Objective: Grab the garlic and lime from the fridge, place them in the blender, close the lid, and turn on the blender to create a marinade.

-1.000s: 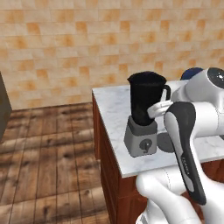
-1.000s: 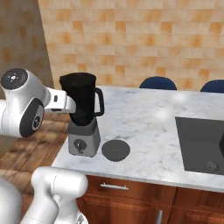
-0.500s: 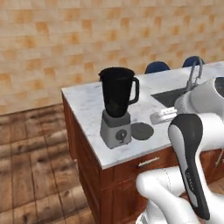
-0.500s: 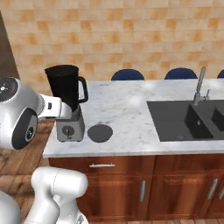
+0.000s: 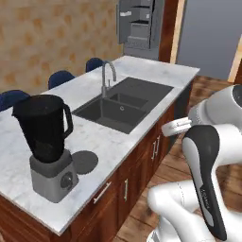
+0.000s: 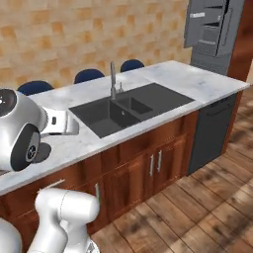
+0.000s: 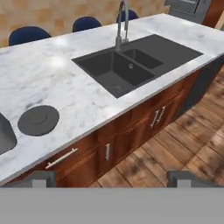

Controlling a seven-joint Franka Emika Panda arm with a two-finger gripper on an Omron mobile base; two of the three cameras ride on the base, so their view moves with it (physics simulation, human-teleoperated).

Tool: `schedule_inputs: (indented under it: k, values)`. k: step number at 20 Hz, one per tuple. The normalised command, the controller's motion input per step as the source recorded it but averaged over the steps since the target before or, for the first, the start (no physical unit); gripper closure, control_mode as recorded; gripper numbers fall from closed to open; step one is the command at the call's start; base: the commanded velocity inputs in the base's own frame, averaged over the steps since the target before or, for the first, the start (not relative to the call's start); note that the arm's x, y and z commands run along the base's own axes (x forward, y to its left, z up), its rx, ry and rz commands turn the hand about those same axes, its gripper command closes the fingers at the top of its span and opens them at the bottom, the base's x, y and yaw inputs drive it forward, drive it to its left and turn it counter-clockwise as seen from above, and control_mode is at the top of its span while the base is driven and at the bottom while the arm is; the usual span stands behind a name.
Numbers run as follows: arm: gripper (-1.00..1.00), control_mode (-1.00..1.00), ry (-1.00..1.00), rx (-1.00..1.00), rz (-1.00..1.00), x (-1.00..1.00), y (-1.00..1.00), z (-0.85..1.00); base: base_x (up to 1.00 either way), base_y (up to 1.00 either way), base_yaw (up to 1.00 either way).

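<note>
The blender (image 5: pixel 45 142) stands on the marble counter's near left end, jar uncovered, and its grey base (image 7: pixel 5 138) shows at the hand view's left edge. Beside it the lid (image 5: pixel 84 161) (image 7: pixel 38 119) lies flat on the counter. The fridge (image 5: pixel 139 23) (image 6: pixel 212 29) stands far off past the counter's end, open, with its shelves showing. Garlic and lime are out of view. My gripper (image 7: pixel 112 180) is open and holds nothing, hovering off the counter's front edge above the cabinet doors.
A dark double sink (image 5: pixel 123 104) (image 7: pixel 131 65) with a tall faucet (image 5: pixel 108 78) sits mid-counter. Blue chairs (image 5: pixel 59 78) line the far side. Wood floor (image 6: pixel 197 207) lies in front of the cabinets, next to a dark dishwasher panel (image 6: pixel 212 128).
The whole picture has swung with the base: the blender slid to the left of the views, and the sink and then the fridge came into sight. The things themselves have not moved.
</note>
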Motion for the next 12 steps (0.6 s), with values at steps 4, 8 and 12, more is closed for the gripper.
schedule_inputs:
  k: [4, 8, 12]
  values:
    - [-1.00, 1.00, 0.00, 0.00, 0.00, 0.00, 0.00, 0.00, 0.79, -0.91, -0.52]
    - [-1.00, 1.00, 0.00, 0.00, 0.00, 0.00, 0.00, 0.00, 1.00, -1.00, -0.12]
    - [-1.00, 1.00, 0.00, 0.00, 0.00, 0.00, 0.00, 0.00, 1.00, -1.00, 0.00]
